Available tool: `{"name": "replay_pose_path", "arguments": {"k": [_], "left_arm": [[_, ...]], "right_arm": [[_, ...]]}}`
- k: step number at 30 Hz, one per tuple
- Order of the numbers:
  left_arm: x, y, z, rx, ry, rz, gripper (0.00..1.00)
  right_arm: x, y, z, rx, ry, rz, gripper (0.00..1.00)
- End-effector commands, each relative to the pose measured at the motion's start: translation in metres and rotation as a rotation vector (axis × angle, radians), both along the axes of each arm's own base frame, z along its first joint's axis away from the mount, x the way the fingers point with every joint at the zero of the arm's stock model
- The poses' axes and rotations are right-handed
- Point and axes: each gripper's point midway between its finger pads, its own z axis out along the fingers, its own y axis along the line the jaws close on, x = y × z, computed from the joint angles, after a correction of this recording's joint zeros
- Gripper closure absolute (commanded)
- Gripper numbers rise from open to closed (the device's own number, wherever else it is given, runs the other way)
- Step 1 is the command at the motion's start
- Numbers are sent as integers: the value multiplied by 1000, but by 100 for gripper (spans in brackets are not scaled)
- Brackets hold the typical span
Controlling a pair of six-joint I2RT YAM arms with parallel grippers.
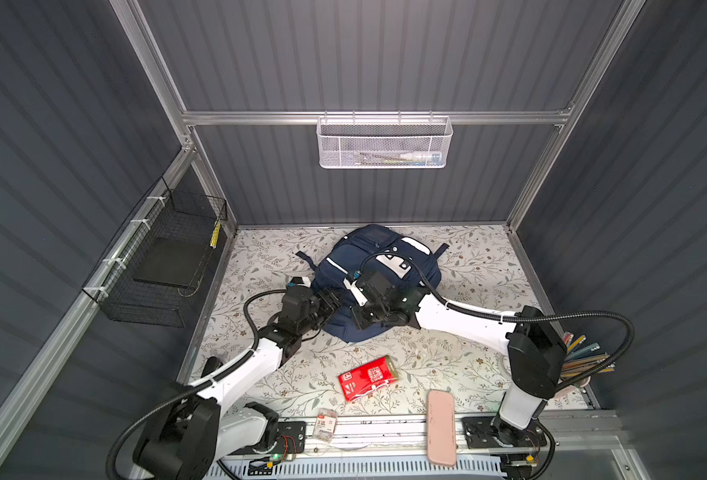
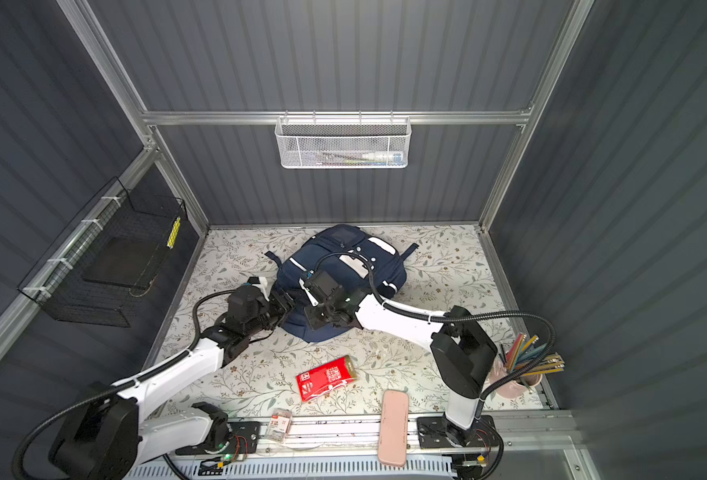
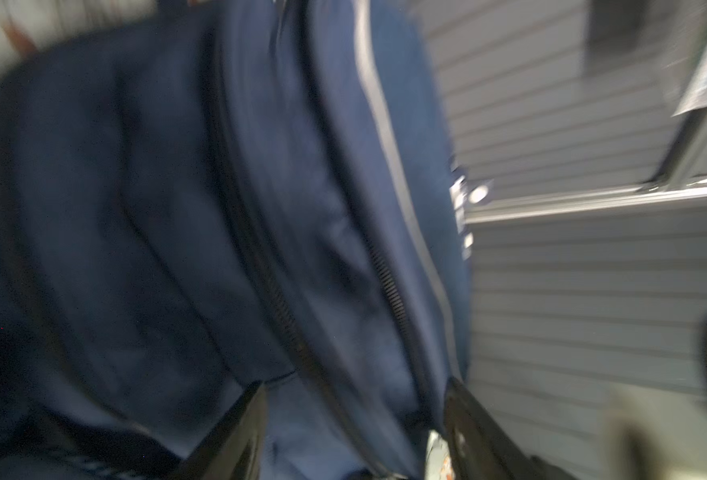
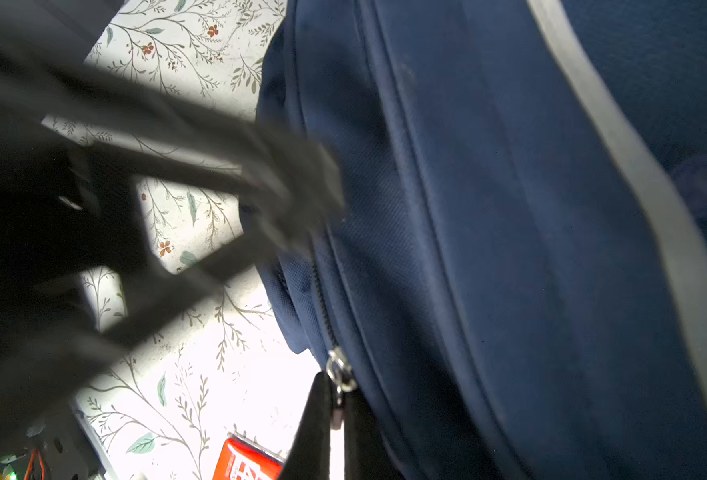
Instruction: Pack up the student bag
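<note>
Pinched shut on silver metal zip pull [image 4: 340, 371]: right pincer [image 4: 338, 397]. Spread wide: left pincer [image 3: 356, 388], with large navy blue fabric backpack [image 1: 364, 249] directly ahead, fabric between its fingers.

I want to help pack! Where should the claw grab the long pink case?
Probably across the narrow middle of the long pink rounded case, coming straight down from above. It lies flat with its top bare, and its long sides are close together, so they should be easy to pinch.
</note>
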Motion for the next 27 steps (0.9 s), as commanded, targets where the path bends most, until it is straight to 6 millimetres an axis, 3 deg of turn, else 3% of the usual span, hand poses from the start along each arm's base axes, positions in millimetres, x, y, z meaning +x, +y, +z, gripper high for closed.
{"name": "replay_pose_path", "arguments": {"k": [1,3,5,8,9,15,21,23,27], "left_arm": [[20,-9,8,-82,-37,33,33],[29,-21,12,-93,-53,-3,41],[34,-27,16,-92,-61,-24,61],[33,-22,17,-84,-31,-3,96],[34,-21,19,-98,-34,-4,100],[31,-1,23,-87,-32,8,100],[25,19,26,-57,-27,21,100],[23,22,30,-45,-33,23,100],[23,21,30,-27,-27,7,100]], "right_arm": [[-4,11,21,75,-46,9,100],[-9,11,19,79,-35,23,100],[-7,3,13,35,-39,-8,100],[2,-34,-3,-41,-37,-97,100],[2,-47,-10,-56,-24,-122,100],[18,-154,-33,-180,21,-312,100],[51,-235,-40,-254,12,-494,100],[65,-254,-42,-244,18,-549,100],[80,-275,-44,-246,33,-622,100]]}}
